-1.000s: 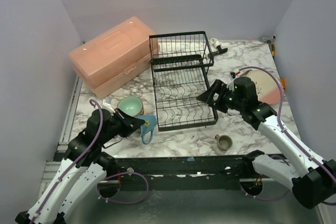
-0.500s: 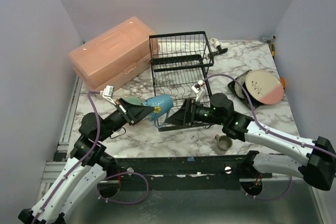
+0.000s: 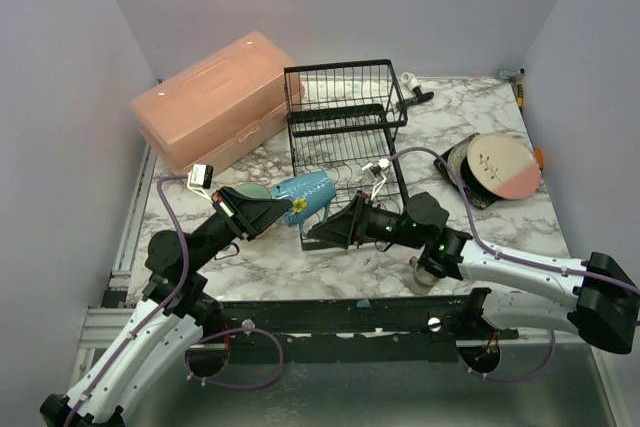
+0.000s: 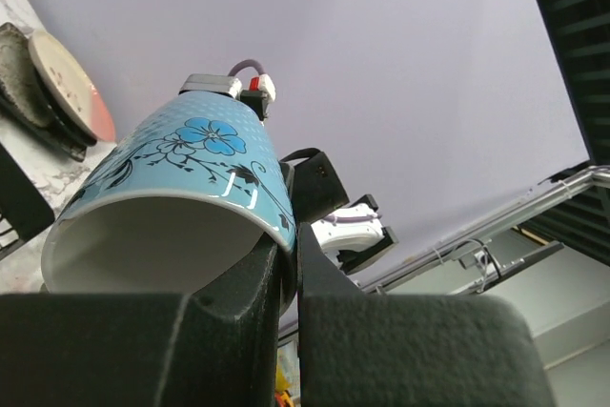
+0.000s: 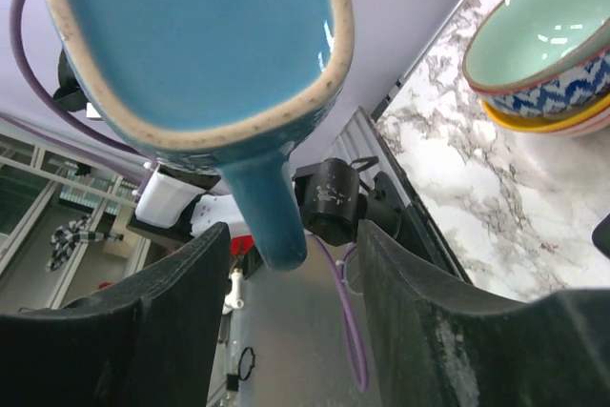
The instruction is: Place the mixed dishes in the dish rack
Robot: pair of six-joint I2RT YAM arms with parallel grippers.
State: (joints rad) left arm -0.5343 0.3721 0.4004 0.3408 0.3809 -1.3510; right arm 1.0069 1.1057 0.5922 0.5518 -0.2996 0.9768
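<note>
A light-blue flowered mug hangs on its side above the table, in front of the black wire dish rack. My left gripper is shut on the mug's rim, one finger inside and one outside. My right gripper faces the mug's base. Its jaws stand open on either side of the mug's handle, with a gap on both sides. A mint green bowl tops a stack of bowls on the table behind the left arm.
A salmon-pink plastic box sits at the back left. Stacked plates, pink-cream on top, lie to the right of the rack. An olive mug stands under my right arm, and a small white and black fitting lies by the rack's back right corner.
My left arm has lifted the blue mug off the table and carried it right. My right arm has swung left from the rack's side to the mug, its jaws narrowing round the handle.
</note>
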